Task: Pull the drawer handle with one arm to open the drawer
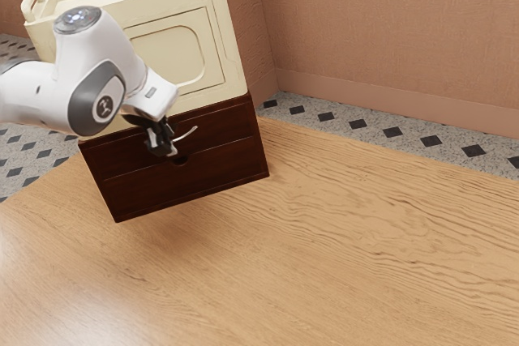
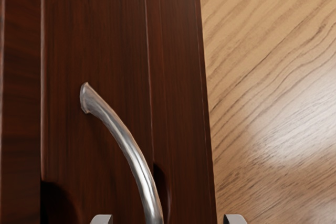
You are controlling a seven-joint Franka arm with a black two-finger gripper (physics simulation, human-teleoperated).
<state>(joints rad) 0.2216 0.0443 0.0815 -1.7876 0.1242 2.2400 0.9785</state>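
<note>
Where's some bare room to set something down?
The table shows bare wood before the dark cabinet and toward the exterior view's right, up to the tiled floor. It's crowded at the curved handle, where the gripper is.

No words or numbers can be read on your white robot arm (image 1: 24, 99). A pale emblem (image 1: 105, 107) marks the dark gray oval cap (image 1: 84, 96) at your arm's joint, its shape too small to make out. Nearer the hand, your arm's white housing bears a small dark label (image 1: 151, 92), its content illegible.
</note>
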